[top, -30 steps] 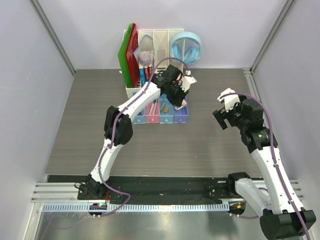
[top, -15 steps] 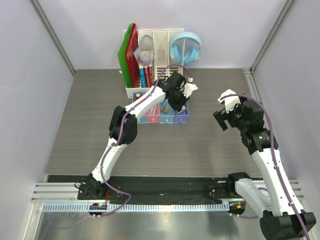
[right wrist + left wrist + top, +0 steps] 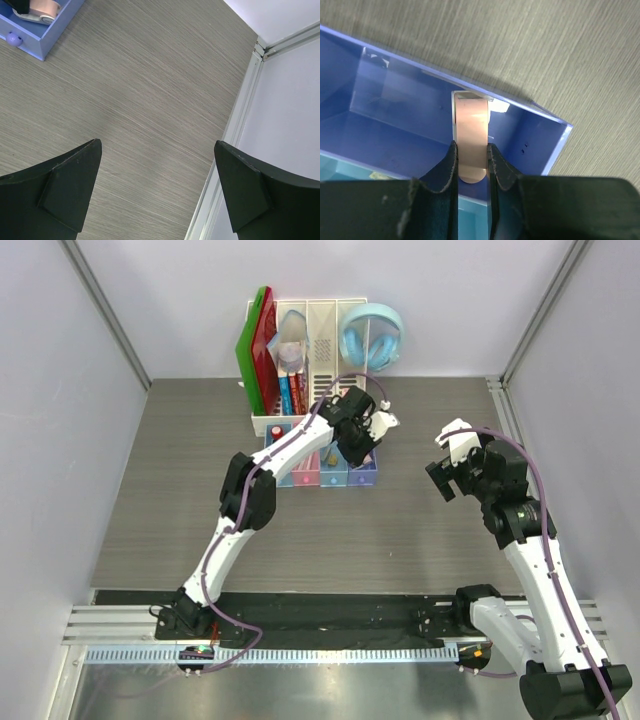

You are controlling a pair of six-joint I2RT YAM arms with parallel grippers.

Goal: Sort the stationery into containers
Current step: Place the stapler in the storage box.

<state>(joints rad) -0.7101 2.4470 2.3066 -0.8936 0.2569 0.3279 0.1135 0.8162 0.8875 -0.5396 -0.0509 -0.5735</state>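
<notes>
Above the purple-blue tray point(image 3: 540, 145), rightmost of the container row point(image 3: 330, 478) | left arm point(image 3: 285, 445) is seen lowered slightly since a second ago; right gripper point(image 3: 157, 145) is unchanged, jaws wide apart | left gripper point(image 3: 471, 150) is clamped on a pale pink piece point(image 3: 471, 120) | piece: flat, round-ended, white-edged, held over the tray's far end.

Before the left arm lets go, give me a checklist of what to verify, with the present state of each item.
1. Left gripper shut on the peach item: ok.
2. Item within the purple tray outline: ok.
3. Tray floor beside the item bare: ok.
4. Item touching the tray floor: cannot tell.
5. Right gripper open and apart from the tray: ok.
</notes>
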